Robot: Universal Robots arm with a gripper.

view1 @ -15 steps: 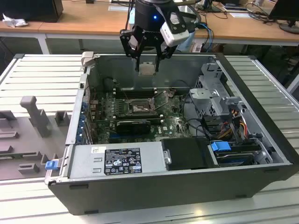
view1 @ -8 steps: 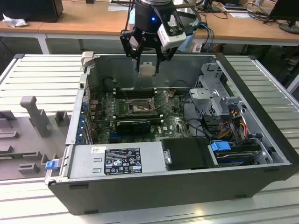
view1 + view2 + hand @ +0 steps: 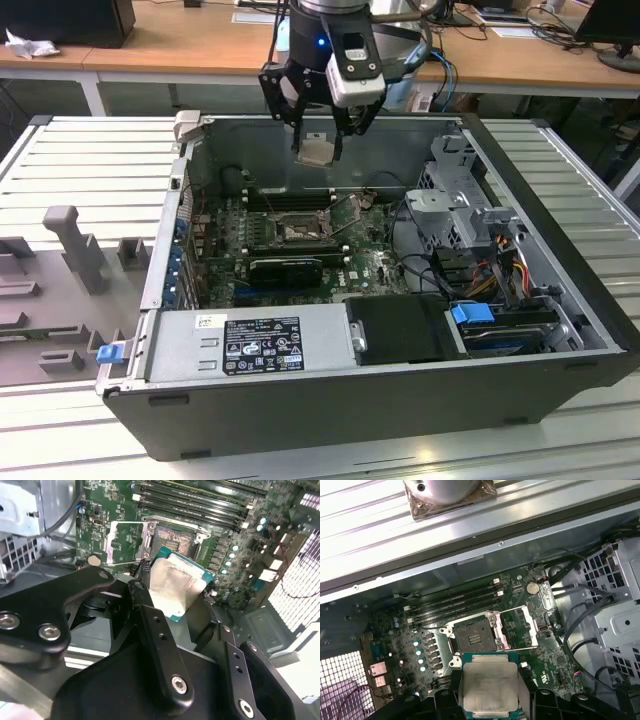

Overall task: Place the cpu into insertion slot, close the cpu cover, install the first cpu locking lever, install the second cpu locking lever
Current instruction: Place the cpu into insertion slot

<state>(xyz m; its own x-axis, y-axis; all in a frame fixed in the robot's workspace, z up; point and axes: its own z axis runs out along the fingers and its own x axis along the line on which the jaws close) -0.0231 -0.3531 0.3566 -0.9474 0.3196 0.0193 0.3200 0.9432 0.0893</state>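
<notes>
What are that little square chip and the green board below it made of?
The cpu top looks like dull silver-grey metal, faintly smeared, on a thin green base showing at its edges. The board looks like green laminate, probably fibreglass, studded with small parts.

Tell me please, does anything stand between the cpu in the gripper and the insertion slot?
Nothing visible does. The gripper holds the cpu in the air above the open case, and the insertion slot lies uncovered on the board. The cpu cover is swung open beside the slot, not over it.
</notes>
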